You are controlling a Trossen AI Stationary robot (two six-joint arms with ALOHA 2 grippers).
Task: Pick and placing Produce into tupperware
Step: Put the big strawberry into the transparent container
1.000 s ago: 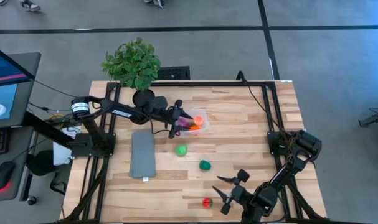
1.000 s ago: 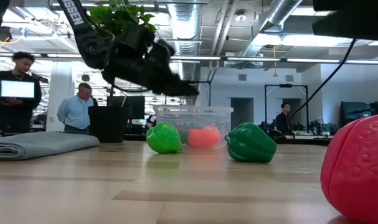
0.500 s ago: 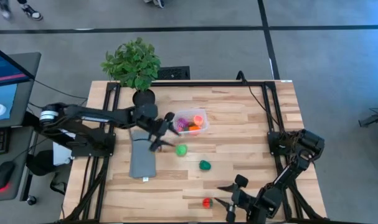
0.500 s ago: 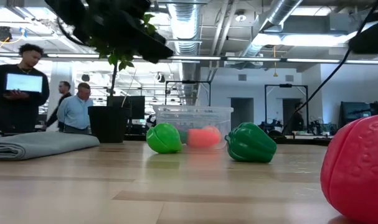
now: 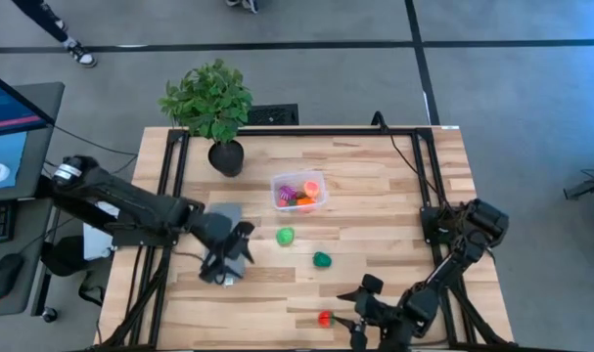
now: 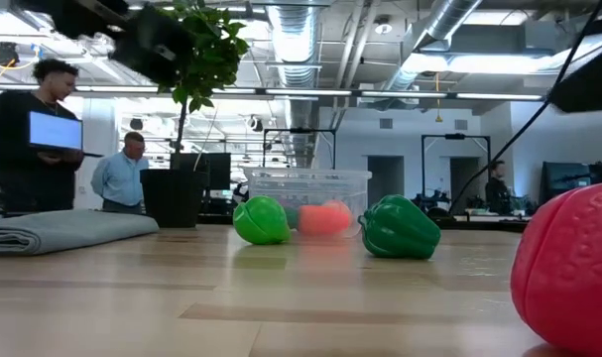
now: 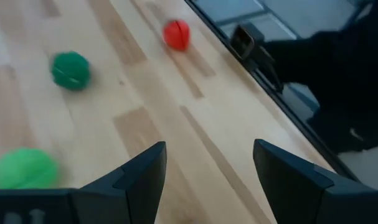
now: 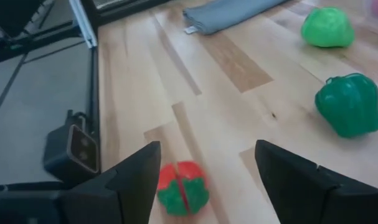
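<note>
The clear tupperware stands mid-table with purple, orange and pink produce inside. A light green piece, a dark green piece and a red piece lie on the bare wood. My left gripper is open above the grey slab's near end. My right gripper is open, low by the near edge; the red piece lies just ahead of its fingers, untouched.
A flat grey slab lies left of the tupperware, partly under my left arm. A potted plant stands at the far left corner. A black frame rail borders the table. People stand in the room beyond the table.
My left gripper has drawn back from over the tupperware toward the table's near left, and now hangs over the grey slab's near end. My right gripper has edged slightly toward the near edge beside the red piece. The produce on the wood has stayed put.
</note>
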